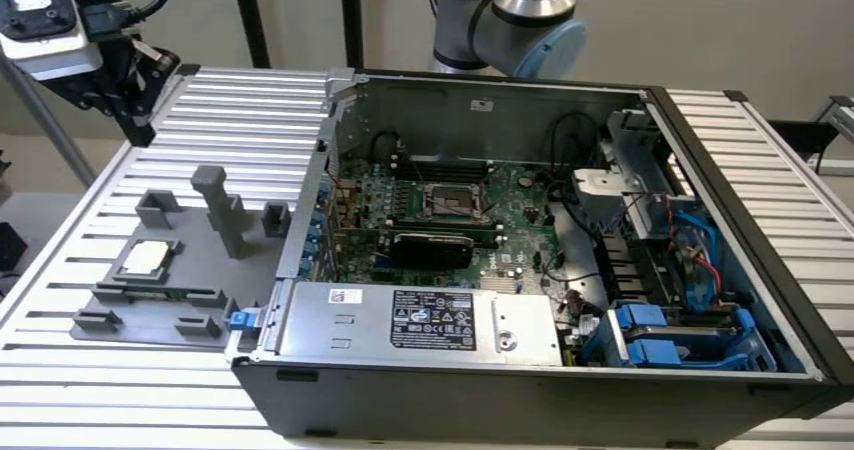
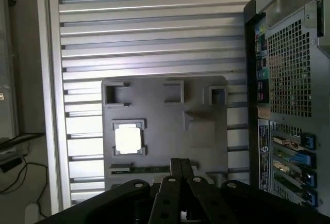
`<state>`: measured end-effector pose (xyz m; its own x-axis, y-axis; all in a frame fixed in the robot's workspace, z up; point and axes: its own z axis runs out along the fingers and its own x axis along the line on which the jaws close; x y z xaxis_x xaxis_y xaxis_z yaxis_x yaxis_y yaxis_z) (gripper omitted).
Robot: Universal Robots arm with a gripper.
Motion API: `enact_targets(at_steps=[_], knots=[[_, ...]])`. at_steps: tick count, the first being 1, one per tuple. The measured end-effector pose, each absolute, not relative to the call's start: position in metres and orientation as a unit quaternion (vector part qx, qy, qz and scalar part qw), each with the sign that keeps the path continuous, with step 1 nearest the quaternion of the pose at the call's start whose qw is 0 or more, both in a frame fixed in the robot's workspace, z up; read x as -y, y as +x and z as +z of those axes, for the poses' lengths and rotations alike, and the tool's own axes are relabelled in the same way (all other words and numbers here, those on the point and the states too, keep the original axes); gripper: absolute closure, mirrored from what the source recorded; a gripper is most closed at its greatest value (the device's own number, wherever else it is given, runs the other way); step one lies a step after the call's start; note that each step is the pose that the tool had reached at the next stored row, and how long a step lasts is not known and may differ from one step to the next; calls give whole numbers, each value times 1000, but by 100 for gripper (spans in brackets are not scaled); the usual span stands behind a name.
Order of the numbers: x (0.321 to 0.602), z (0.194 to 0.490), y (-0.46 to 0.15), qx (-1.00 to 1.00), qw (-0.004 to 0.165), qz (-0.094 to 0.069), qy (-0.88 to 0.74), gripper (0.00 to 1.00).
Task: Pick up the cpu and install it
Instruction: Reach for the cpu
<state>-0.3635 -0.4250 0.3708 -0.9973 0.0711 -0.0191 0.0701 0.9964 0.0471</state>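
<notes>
The jaws of the gripper (image 1: 138, 135) are pressed together and pinch nothing. It hangs over the far corner of the ribbed metal table (image 1: 120, 390), on the exterior view's left, well apart from the cpu (image 1: 144, 258). The cpu, flat, square and shiny, lies in a framed pocket of the matte grey plastic fixture plate (image 1: 194, 260), near the plate's left edge. On the exterior view's right stands the open dark computer case (image 1: 534, 395). Inside it are a green motherboard (image 1: 521, 220) with a metal-framed socket (image 1: 447, 202), a silver power supply box (image 1: 427, 320) and blue drive brackets (image 1: 667, 335).
</notes>
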Motion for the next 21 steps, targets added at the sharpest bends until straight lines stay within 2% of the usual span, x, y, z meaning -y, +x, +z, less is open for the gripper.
enact_targets(at_steps=[12, 21], knots=[[424, 352, -418, -999, 10, 21, 35, 89], [424, 351, -419, -999, 11, 19, 35, 89]])
